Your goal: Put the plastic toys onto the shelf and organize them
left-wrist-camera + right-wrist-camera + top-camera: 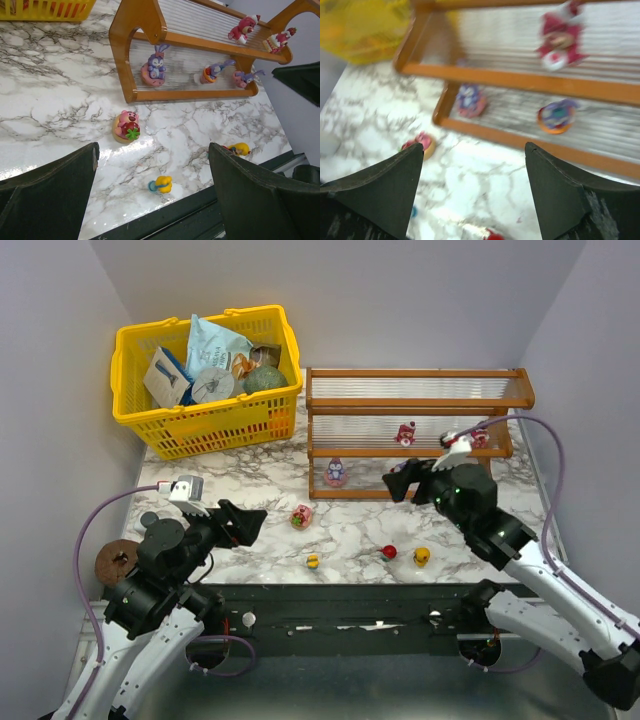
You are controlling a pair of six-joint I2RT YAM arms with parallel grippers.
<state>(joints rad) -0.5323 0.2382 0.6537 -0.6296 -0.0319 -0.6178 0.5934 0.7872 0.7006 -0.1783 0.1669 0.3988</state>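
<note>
At the far side of the table (pixel 240 480), the shelf (pixel 400 373) holds five plastic toys (pixel 155 67). The right gripper (pixel 474 149) is before the lowest tier, jaws apart and empty. The left gripper (pixel 152 147) is likewise spread. Four toys lie loose. Recommend descending squarely over the pink bear toy (pixel 127 127) and closing gently.

Arms white and black, jointed — left arm (pixel 158 565), right arm (pixel 505 532). A purple cable (pixel 82 545) loops off each. Left gripper (pixel 152 147) fingers dark, wedge-shaped.
</note>
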